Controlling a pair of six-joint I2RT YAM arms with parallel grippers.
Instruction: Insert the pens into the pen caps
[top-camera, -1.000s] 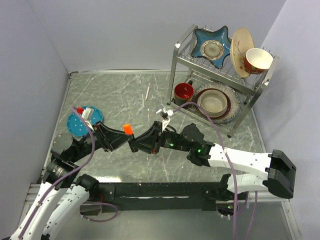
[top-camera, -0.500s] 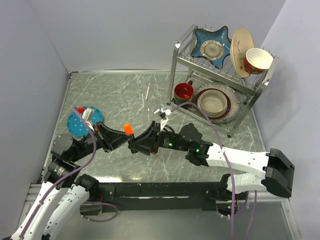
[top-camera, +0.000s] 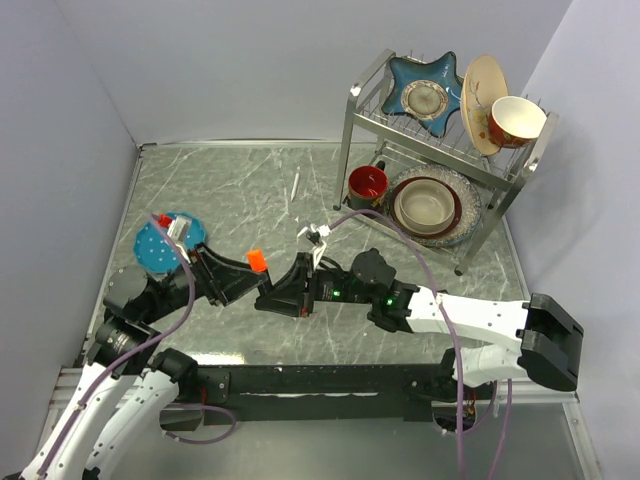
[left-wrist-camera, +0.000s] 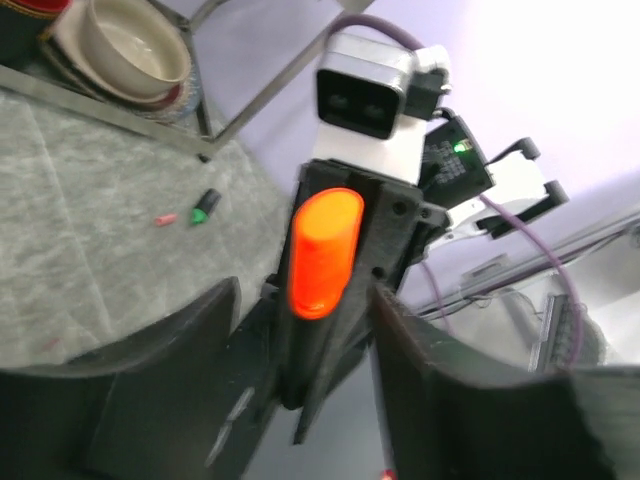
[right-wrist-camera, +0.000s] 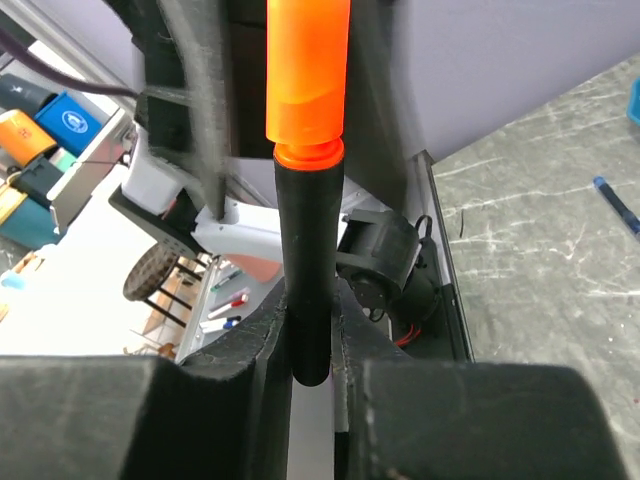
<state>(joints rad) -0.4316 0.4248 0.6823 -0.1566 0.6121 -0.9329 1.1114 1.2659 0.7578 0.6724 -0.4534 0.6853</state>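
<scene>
The surface (top-camera: 240, 180) is a grey marbled slab enclosed by pale walls. A wire dish rack (top-camera: 348, 140) stands at its far right corner, loaded with plates, bowls and a red mug. The right arm (top-camera: 480, 325) reaches from the near right edge toward the centre of the surface. The left arm (top-camera: 125, 295) reaches in from the near left. The two meet tip to tip above the centre-left area. A blue round dish (top-camera: 150, 255) lies just beyond the left arm, near the left wall.

Right pincer (right-wrist-camera: 310, 315): the jaws are closed tightly on the lower barrel of the black marker (right-wrist-camera: 305, 230), which stands crosswise to the fingers. The orange cap (right-wrist-camera: 307, 70) sits on the free end of the barrel, its collar flush against the black body.

Left pincer (left-wrist-camera: 305, 300): the jaws are parted, one finger on each side of the capped marker, with a visible gap to the orange cap on both sides. It holds nothing.

Loose items on the surface:
- The white pen (top-camera: 294, 185) lies well beyond the pincers, toward the far wall.
- The blue pen (right-wrist-camera: 615, 205) lies apart, at the edge of the right wrist view.
- The green-tipped marker (left-wrist-camera: 205, 207) lies near the foot of the dish rack.
- The reddish-pink cap (left-wrist-camera: 165, 218) lies just beside the green-tipped marker, not touching it
</scene>
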